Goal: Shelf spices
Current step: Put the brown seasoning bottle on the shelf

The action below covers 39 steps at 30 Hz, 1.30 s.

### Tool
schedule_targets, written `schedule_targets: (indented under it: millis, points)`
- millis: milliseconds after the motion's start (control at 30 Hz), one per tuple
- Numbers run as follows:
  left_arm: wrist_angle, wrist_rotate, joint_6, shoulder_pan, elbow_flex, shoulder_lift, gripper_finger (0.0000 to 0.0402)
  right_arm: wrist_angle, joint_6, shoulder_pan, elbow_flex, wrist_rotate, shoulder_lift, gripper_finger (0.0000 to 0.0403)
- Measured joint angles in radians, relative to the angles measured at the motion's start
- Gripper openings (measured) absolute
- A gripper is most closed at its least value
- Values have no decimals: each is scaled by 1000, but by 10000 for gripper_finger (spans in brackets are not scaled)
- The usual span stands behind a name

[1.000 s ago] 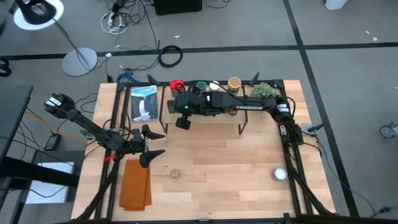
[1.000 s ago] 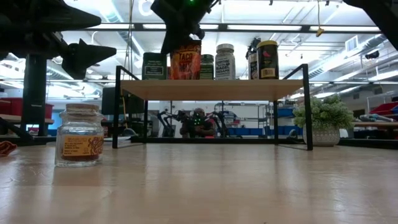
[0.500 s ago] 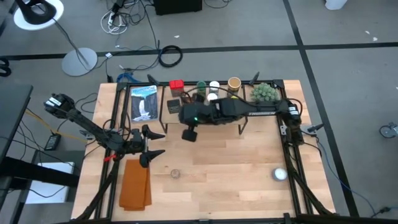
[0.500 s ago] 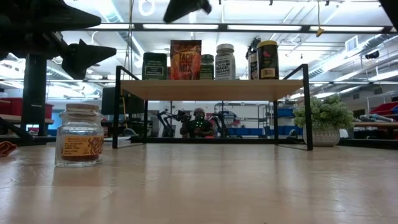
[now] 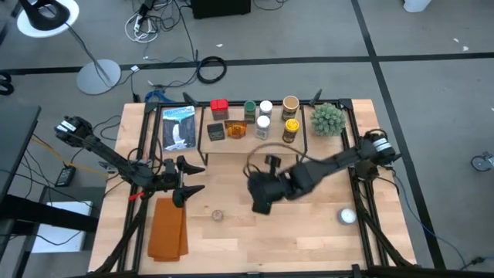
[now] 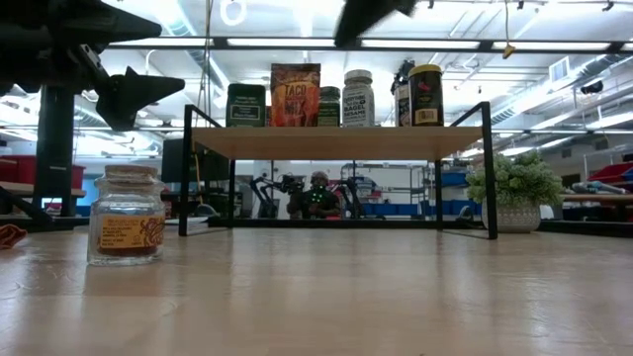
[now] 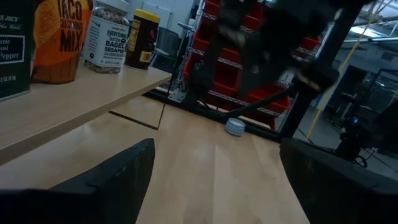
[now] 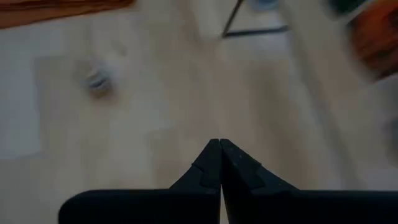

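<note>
Several spices stand on the shelf (image 5: 255, 144) at the table's far side: a red tin (image 5: 219, 106), a dark box (image 5: 215, 131), an orange packet (image 5: 235, 130) and round-lidded jars (image 5: 289, 127). In the low view they line the shelf board (image 6: 336, 141). One more jar (image 5: 218, 215) stands on its base on the tabletop near the front edge, seen also in the low view as a jar (image 6: 126, 215) of red spice. My right gripper (image 5: 259, 205) hovers shut above the table's middle, to the right of that jar. My left gripper (image 5: 197, 179) waits open at the left.
An orange cloth (image 5: 167, 228) lies at the front left, and a printed sheet (image 5: 179, 127) lies left of the shelf. A green plant ball (image 5: 327, 117) stands at the far right. A white round object (image 5: 347, 217) sits at the front right. Bare wood lies between jar and shelf.
My right gripper has swung away from the spices on the shelf, toward the table's near edge and somewhat to the right, and now hangs over the table's middle, tilted down. The orange packet stays upright on the shelf.
</note>
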Motion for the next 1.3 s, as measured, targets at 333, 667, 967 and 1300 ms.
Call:
schedule_targets:
  millis: [333,667,967,1300]
  points:
    - [-3,5,-25,0,0,0,351,840,119,152,-679,-54,-229,0]
    - [-1,-1,-24,0,0,0,351,1275,-175,105,-826,-99,-31,9]
    - [-10,-3,-25,0,0,0,351,1712,-309,35,-783,-114,214,45]
    - [-40,-5,-23,0,0,0,351,1707,-350,1,-507,-225,429,173]
